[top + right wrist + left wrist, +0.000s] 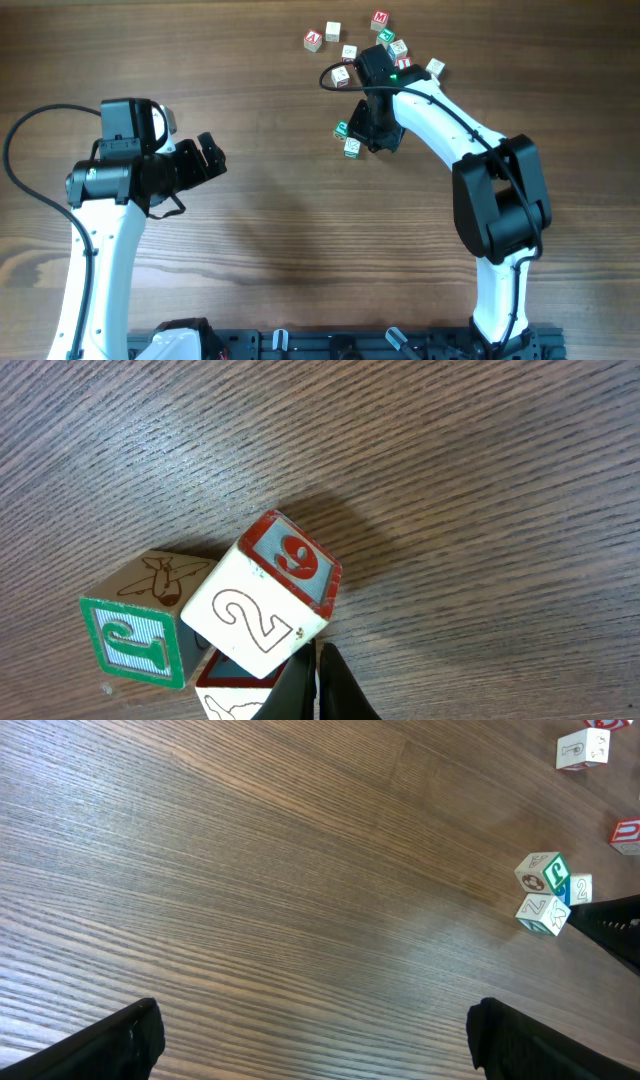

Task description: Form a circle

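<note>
Overhead | our right gripper (368, 136) pinched together beside the circle (348, 139) | left gripper (207, 157) spread apart, idle | risk: we nudge cubes out of the cluster

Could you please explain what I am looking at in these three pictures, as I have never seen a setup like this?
These are two white-and-black robot arms at a wooden table, each ending in a two-finger gripper. One picture looks down from above; the other two come from cameras on the arms' wrists. The left gripper is open and holds nothing; its dark fingers frame the bottom of its own view. The right gripper is shut, its tip beside a tight little group of three letter cubes, not holding any. More loose cubes with red, green and blue letters lie scattered further up the table. The group is only three cubes so far, not a full ring.
</note>
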Motion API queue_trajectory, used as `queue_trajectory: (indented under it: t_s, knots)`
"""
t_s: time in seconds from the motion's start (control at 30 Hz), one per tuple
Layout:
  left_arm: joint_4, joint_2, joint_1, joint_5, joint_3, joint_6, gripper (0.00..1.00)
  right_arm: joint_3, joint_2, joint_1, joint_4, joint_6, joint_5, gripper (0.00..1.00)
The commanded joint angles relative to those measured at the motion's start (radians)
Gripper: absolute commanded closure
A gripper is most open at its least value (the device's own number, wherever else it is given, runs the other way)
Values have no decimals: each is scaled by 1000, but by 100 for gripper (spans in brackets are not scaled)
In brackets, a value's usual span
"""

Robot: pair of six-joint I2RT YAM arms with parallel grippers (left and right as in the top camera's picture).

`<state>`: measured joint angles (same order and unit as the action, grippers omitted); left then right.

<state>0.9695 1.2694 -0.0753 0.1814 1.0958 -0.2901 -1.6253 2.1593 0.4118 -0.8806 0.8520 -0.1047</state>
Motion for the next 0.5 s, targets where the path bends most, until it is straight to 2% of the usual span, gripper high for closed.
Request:
queue_trajectory:
  t_s: [0.0, 0.47]
  knots:
    - [0, -13, -5, 1, -6, 21, 0, 10, -23, 4, 3, 10, -8, 95]
    - [0, -13, -5, 1, -6, 21, 0, 10, -24, 4, -39, -14, -48, 96]
